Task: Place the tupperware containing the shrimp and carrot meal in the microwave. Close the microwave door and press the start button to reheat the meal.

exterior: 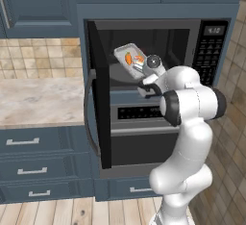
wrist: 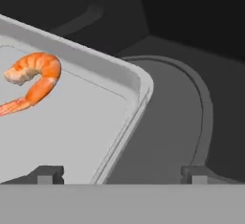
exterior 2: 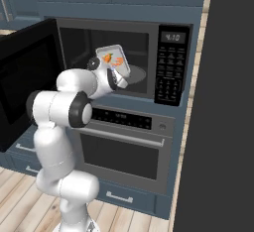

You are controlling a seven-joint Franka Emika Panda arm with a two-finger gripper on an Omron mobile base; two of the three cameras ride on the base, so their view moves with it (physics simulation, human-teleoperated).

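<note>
The tupperware [exterior: 129,58] [exterior 2: 113,57] hangs tilted in the mouth of the open microwave [exterior: 210,51] [exterior 2: 171,65], with an orange shrimp [wrist: 36,77] and a carrot piece [exterior: 128,58] in it. My gripper [exterior: 140,69] [exterior 2: 115,72] [wrist: 120,174] is at the tray's lower edge, open, its fingertips [wrist: 195,173] wide apart. The tray's rim [wrist: 139,91] runs between them, and the right tip stands clear of it. Below the tray lies the grey turntable [wrist: 167,137]. The microwave door [exterior: 98,99] [exterior 2: 25,77] is swung fully open to the left.
An oven [exterior: 144,137] [exterior 2: 124,146] with a horizontal bar handle sits right under the microwave. A stone counter [exterior: 38,99] over drawers runs to the left of the door. A tall dark panel [exterior 2: 228,102] stands at the right.
</note>
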